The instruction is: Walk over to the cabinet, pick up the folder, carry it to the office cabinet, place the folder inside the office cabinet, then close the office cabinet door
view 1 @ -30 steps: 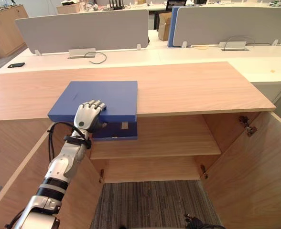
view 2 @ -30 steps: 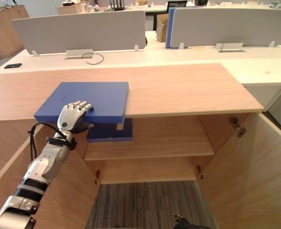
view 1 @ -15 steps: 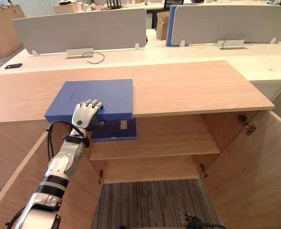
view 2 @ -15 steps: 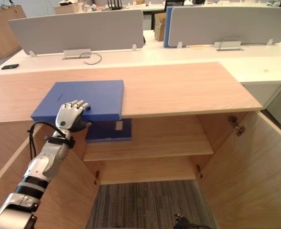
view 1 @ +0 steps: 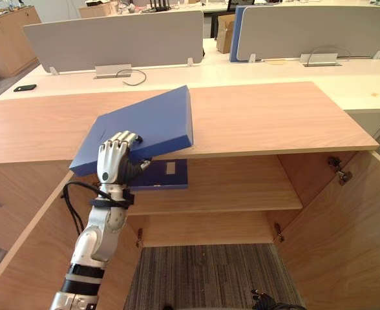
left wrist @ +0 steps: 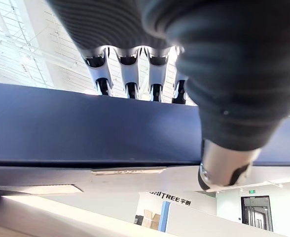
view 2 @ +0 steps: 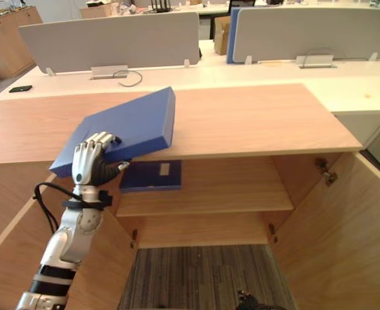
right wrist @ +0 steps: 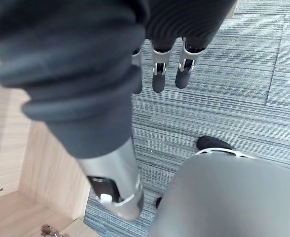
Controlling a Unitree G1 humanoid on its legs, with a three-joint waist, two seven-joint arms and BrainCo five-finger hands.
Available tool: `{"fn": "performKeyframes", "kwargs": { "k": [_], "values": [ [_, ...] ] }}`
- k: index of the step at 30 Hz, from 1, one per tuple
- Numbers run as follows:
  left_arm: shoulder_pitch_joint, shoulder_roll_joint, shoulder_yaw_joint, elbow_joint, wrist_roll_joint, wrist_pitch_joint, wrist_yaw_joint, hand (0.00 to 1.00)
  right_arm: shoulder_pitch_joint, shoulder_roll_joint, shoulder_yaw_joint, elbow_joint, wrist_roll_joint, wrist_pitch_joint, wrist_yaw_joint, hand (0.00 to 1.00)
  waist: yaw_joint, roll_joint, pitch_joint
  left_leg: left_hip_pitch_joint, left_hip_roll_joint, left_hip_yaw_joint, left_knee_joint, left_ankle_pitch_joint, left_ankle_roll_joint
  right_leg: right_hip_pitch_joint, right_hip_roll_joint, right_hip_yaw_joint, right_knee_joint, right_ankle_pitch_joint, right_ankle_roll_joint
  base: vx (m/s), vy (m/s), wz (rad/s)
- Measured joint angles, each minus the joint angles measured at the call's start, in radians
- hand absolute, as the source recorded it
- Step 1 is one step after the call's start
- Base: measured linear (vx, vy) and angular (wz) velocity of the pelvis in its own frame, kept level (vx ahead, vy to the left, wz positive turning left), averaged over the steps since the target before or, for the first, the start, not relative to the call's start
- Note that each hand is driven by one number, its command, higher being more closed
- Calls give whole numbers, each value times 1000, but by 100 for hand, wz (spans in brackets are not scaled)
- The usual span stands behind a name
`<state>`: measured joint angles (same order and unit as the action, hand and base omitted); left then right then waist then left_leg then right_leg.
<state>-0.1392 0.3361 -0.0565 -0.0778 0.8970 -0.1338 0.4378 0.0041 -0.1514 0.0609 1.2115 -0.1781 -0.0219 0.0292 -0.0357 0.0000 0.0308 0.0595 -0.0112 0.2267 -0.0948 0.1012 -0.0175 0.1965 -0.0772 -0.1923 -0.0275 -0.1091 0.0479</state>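
A blue folder (view 1: 152,121) is tilted over the front edge of the wooden cabinet top (view 1: 261,119), its far end raised off the wood and its near corner low. My left hand (view 1: 116,161) is shut on that near edge. Its fingers (left wrist: 130,74) lie over the top face and the thumb (left wrist: 226,168) presses from below. A second blue folder (view 1: 167,174) lies flat on the upper shelf inside the cabinet, just under the held one. My right hand (right wrist: 160,74) hangs low over the carpet with its fingers relaxed and holding nothing.
Both cabinet doors stand open, the left door (view 1: 28,258) beside my arm and the right door (view 1: 351,219) opposite. The lower shelf (view 1: 209,226) is bare. Behind the cabinet runs a white desk with grey dividers (view 1: 119,39) and a black phone (view 1: 24,87).
The folder lay flat on the cabinet top; now its far end has swung up and it rests tilted. My left hand has turned upright while holding the near edge.
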Motion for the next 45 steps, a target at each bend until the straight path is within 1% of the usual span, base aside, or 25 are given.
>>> {"fn": "performKeyframes", "kwargs": {
  "k": [7,9,12,13,15,17,18,19,21,22,26,29,33,35,38,40,42,43,45],
  "values": [
    [39,4,-8,-33,-3,-39,3,100,-1,-1,8,1,1,0,-2,0,3,-1,0,0,0,-3,0,0,0,0,0,-3,1,-2,1,0,0,0],
    [40,6,-19,-35,-3,-41,3,100,-1,-2,11,2,1,0,-2,0,6,-1,0,-1,0,-4,0,0,0,0,0,-4,2,-3,1,0,0,0],
    [59,3,-40,-98,-28,-42,-5,100,-1,-2,13,4,1,0,-3,0,10,-3,2,-2,-1,-6,0,0,0,0,0,-6,2,-4,1,0,0,0],
    [77,-6,-54,-146,-54,-46,-13,100,-2,-2,17,10,1,0,-3,0,14,-4,2,-3,-1,-7,0,0,0,-1,0,-8,2,-4,1,0,0,0],
    [115,-54,-81,-252,-119,-60,-35,100,7,-5,16,24,1,-1,-4,0,20,-4,-2,-10,0,-7,0,3,0,-9,-1,-3,9,-4,0,0,0,0],
    [134,-102,-101,-317,-216,-87,-52,100,11,-5,6,33,4,-1,-4,0,27,-4,-3,-11,1,-9,0,10,-1,-13,0,-3,16,-5,-3,0,0,0],
    [135,-111,-104,-327,-243,-92,-57,100,10,-5,5,36,4,-2,-4,0,27,-3,-5,-15,2,-10,0,14,-2,-18,0,-3,20,-6,-3,-59,-7,3],
    [136,-129,-105,-348,-306,-94,-75,100,10,-6,2,41,5,-1,-4,0,27,0,-17,-30,5,-12,0,22,-2,-38,2,-3,31,-7,-6,-66,-11,3],
    [138,-153,-104,-378,-411,-94,-97,100,10,-7,0,41,21,-2,-3,0,28,1,-20,-42,12,-13,0,36,0,-53,7,-2,47,-6,-10,-67,-15,1],
    [140,-159,-103,-385,-434,-94,-102,100,11,-7,0,42,26,-2,-3,0,28,1,-20,-42,14,-13,0,38,0,-56,8,-2,50,-5,-11,-105,-14,-1],
    [156,-194,-98,-444,-593,-95,-122,100,16,-8,-4,44,44,-2,-1,0,28,3,-29,-44,21,-16,0,45,5,-72,13,-1,68,-5,-17,-113,8,1],
    [156,-200,-75,-468,-635,-100,-123,100,19,-8,-4,43,44,-2,2,0,29,2,-32,-46,19,-19,0,43,5,-73,12,-2,64,-1,-20,-90,37,2],
    [156,-207,-55,-472,-630,-98,-127,100,21,-8,-4,41,44,-2,6,0,29,1,-33,-66,15,-21,0,48,15,-74,11,-5,30,27,-12,-45,40,2],
    [158,-207,-40,-472,-617,-89,-134,100,24,-5,-24,40,44,-2,8,0,29,0,-33,-73,10,-22,0,50,17,-74,9,-7,16,37,-8,-4,13,2],
    [158,-216,-43,-472,-617,-89,-140,100,28,-3,-38,40,44,-2,9,0,29,0,-33,-75,4,-26,0,55,25,-71,4,-16,14,41,-5,15,12,6],
    [158,-215,-48,-472,-639,-90,-147,100,28,-3,-38,40,44,-2,9,0,30,0,-33,-76,3,-27,0,55,25,-70,4,-18,14,41,-5,0,0,0],
    [158,-215,-56,-472,-696,-90,-171,100,28,-3,-38,40,45,-1,9,0,31,0,-33,-76,4,-26,0,56,25,-70,5,-18,13,41,-5,0,0,0],
    [158,-215,-65,-472,-766,-91,-197,100,28,-4,-37,39,58,-2,9,0,32,1,-34,-76,5,-26,0,56,25,-70,5,-18,13,41,-5,0,0,0],
    [158,-216,-79,-471,-936,-94,-251,100,32,-7,-37,37,124,-2,9,0,32,2,-34,-76,7,-23,0,56,25,-70,7,-15,12,41,-5,0,0,0]
  ]
}}
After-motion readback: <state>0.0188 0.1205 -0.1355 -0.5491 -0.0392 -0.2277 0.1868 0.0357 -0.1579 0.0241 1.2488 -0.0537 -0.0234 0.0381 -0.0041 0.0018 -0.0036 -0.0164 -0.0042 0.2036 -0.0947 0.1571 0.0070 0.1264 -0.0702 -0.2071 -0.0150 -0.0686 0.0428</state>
